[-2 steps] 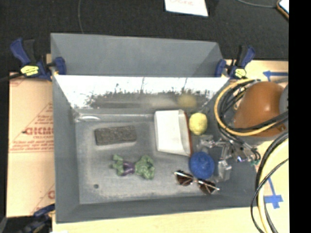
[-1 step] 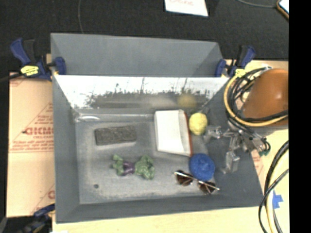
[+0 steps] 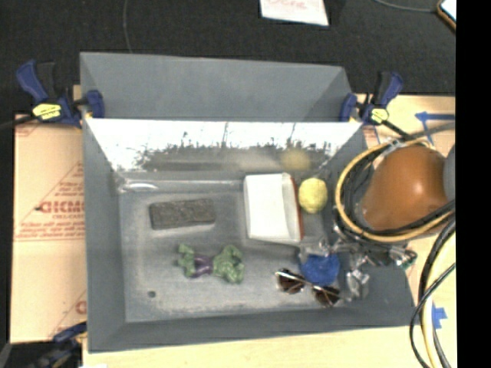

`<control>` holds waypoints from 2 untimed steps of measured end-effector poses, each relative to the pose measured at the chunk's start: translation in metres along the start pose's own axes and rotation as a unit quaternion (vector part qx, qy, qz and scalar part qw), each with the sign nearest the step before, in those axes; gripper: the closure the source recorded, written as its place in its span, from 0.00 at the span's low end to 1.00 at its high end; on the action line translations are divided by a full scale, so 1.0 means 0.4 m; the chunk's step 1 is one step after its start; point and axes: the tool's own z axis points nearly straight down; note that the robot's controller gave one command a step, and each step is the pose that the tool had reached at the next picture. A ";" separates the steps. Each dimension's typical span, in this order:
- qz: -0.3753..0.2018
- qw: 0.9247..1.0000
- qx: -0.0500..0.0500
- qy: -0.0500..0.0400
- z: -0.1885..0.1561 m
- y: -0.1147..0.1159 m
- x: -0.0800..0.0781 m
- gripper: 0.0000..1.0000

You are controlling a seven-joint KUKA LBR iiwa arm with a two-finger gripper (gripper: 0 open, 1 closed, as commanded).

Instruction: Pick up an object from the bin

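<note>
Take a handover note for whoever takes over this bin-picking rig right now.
Claw: low at the front right of the bin, by a small blue object next to dark sunglasses; whether it holds anything is unclear.
Elsewhere on the floor: yellow ball, white box, grey block, green-and-purple toy.
Done: nothing visibly lifted.
Left: grasp one thing, lift it out.

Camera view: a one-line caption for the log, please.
Gripper down at the bin's right side, beside a blue object and sunglasses.
</note>
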 end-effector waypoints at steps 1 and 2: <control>-0.040 0.999 0.002 -0.007 0.073 -0.077 -0.042 0.00; -0.275 0.961 0.005 -0.003 0.073 0.018 -0.018 1.00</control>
